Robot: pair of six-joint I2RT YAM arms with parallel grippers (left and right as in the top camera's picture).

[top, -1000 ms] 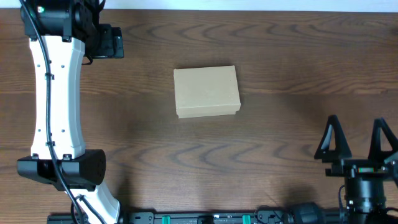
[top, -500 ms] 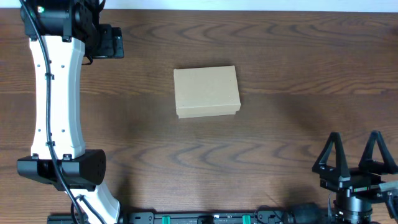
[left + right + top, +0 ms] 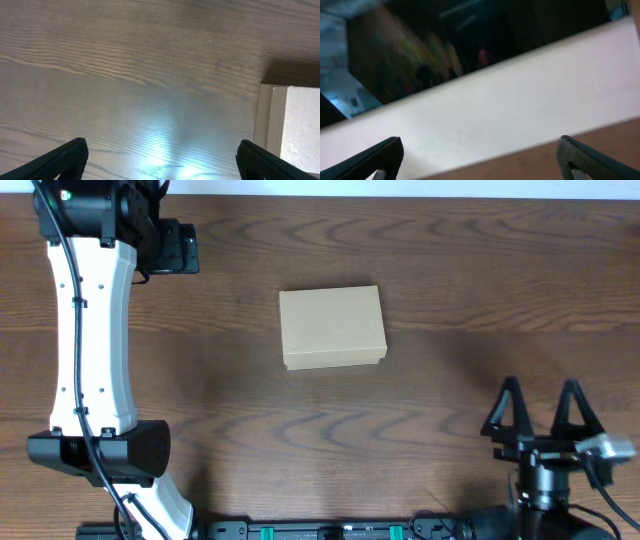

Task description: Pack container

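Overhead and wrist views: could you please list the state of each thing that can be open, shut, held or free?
container: lid shut, lying flat on the table, held by neither gripper.
left gripper: open, empty.
right gripper: open, empty, apart from the container.
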